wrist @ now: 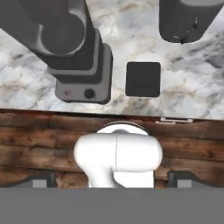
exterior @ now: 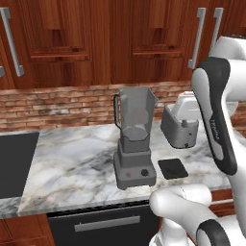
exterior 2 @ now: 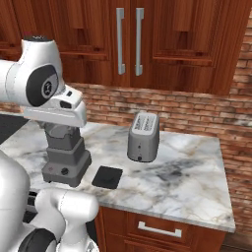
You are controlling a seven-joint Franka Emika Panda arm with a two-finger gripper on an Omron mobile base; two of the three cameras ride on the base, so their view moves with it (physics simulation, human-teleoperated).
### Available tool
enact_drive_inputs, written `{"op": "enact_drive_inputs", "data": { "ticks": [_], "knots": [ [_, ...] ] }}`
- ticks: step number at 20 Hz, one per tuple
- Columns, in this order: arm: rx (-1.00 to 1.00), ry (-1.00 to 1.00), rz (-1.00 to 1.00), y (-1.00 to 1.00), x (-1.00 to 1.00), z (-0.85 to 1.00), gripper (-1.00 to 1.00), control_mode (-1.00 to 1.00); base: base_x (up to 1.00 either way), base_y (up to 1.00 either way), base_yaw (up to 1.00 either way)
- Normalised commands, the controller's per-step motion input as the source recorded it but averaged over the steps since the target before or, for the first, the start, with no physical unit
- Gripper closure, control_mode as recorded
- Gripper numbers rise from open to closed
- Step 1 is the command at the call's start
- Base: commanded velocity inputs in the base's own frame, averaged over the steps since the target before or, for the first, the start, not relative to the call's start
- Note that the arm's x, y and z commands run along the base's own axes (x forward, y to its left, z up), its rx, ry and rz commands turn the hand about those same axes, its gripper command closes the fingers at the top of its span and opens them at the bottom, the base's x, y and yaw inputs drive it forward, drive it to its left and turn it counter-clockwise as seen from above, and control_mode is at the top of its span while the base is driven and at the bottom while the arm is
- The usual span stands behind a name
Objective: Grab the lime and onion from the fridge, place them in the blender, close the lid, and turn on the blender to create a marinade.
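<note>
Gripper (wrist: 112, 180): in the hand view the two dark finger tips (wrist: 41, 180) stand far apart at either side. Jaws fully spread, nothing between them, no contact with any object. The hand looks straight down on the worktop from above.

Beyond the left finger tip, in the hand view: tall grey blender with a translucent tapered jar and boxy base (wrist: 74, 48). It stands upright on the grey-veined white marble counter (wrist: 26, 83). The jar mouth is uncovered. Jar contents cannot be determined. The small red button (wrist: 66, 92) and black knob (wrist: 89, 93) sit on the base face turned toward the gripper. The left base view (exterior: 134, 144) shows the side handle on the jar's left.

Beyond the midpoint of the jaws, slightly toward the right finger: flat black squarish lid with rounded corners (wrist: 142, 79). It lies flat on the counter just beside the blender base, apart from it, as confirmed in the left base view (exterior: 172, 168) and right base view (exterior 2: 107, 177).

Beyond the right finger tip, farther off than the lid: squat silver toaster (wrist: 188, 19), upright on the counter, near the lid but not touching it (exterior 2: 143, 136).
</note>
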Motion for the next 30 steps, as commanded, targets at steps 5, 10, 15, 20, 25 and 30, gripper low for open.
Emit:
{"op": "enact_drive_inputs", "data": {
  "ticks": [5,10,15,20,25,30],
  "knots": [
    [0.03,0.39,0.17,-0.82,-0.08,-0.72,-1.00,-1.00,0.00,0.00,0.00],
    [0.00,0.22,0.19,-0.40,0.12,-0.43,-1.00,-1.00,0.00,0.00,0.00],
    [0.00,0.10,0.26,-0.04,0.29,-0.02,-1.00,-1.00,0.00,0.00,0.00],
    [0.00,0.05,0.16,0.00,0.06,0.00,-1.00,-1.00,0.00,0.00,0.00],
    [0.01,0.00,0.07,0.03,0.00,-0.11,-1.00,-1.00,0.00,0.00,0.00],
    [0.09,0.00,0.09,0.00,0.00,-0.31,-1.00,-1.00,0.00,0.00,0.00]
  ]
}}
